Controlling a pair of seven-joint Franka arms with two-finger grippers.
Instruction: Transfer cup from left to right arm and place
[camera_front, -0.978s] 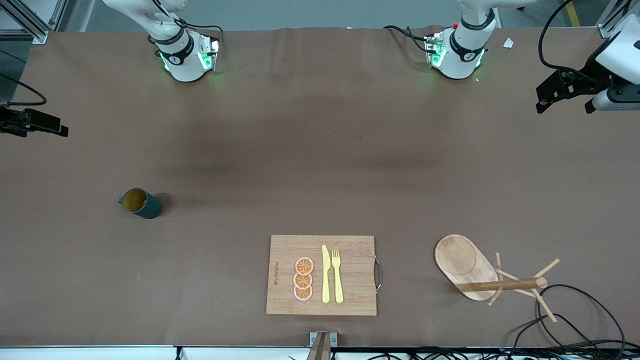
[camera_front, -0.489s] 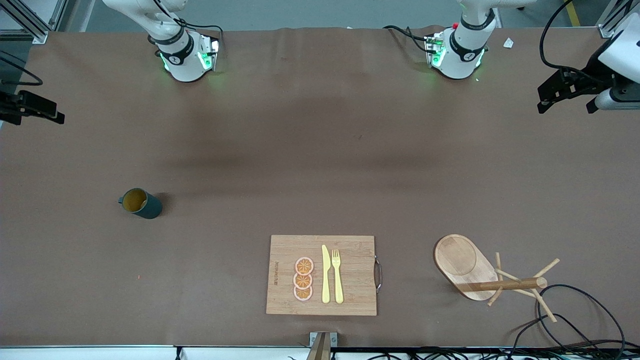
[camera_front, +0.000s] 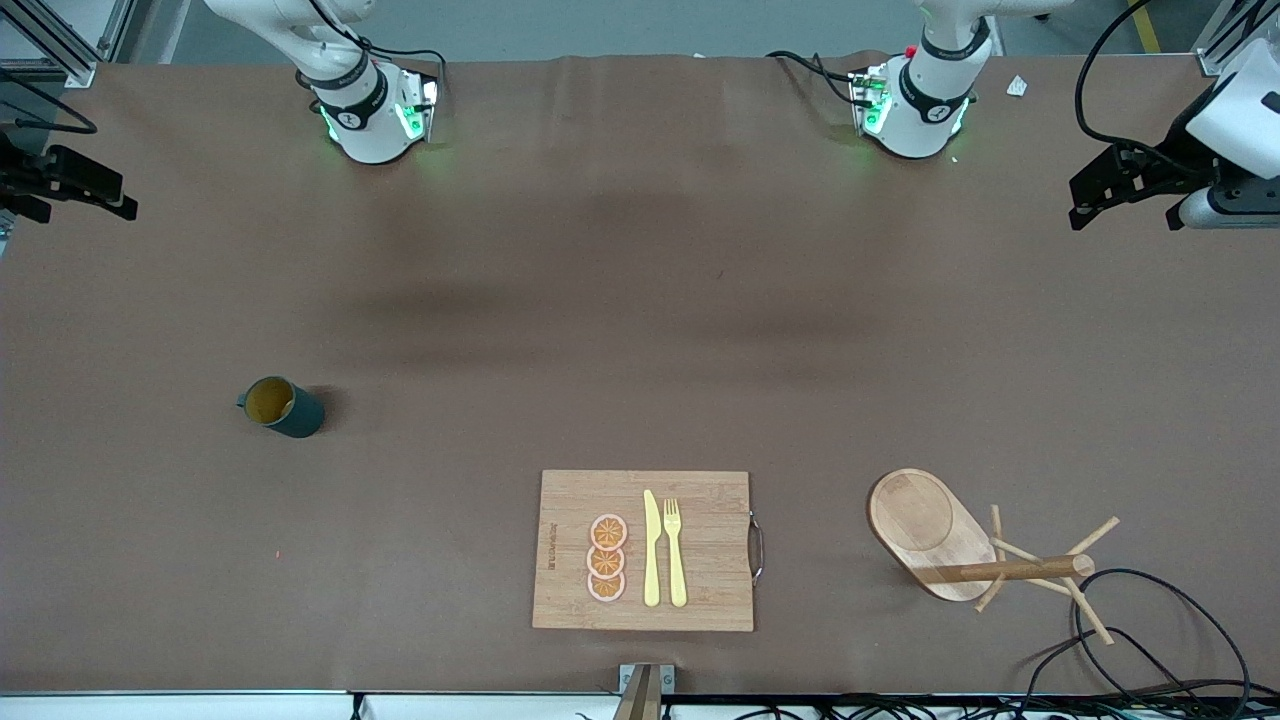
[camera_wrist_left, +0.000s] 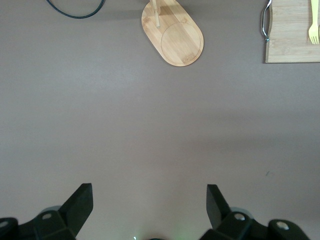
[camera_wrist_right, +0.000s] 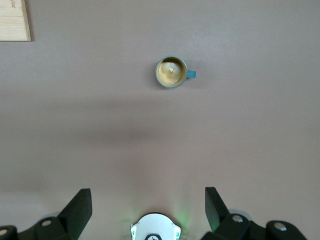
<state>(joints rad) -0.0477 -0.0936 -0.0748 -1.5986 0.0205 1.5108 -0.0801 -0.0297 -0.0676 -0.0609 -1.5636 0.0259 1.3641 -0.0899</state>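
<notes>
Showing cup (camera_front: 283, 406) upright at the right arm's end, well apart from both spread, empty grippers: left gripper (camera_wrist_left: 150, 202), right gripper (camera_wrist_right: 148, 202). Risking a tip-over if pinched off-centre near the handle.

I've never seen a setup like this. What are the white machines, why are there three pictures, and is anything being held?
The white machines are two robot arms bolted to a brown table. One picture looks down from high across the table; the other two come from cameras on each arm's wrist, looking past its own black fingers.

The left gripper hangs open over bare table at its own end, holding nothing. The right gripper is also open and empty, high above its end.

On the table: the cup, upright, toward the right arm's end; a cutting board nearer the front camera, carrying orange slices, a yellow knife and fork; and a wooden mug rack toward the left arm's end.
</notes>
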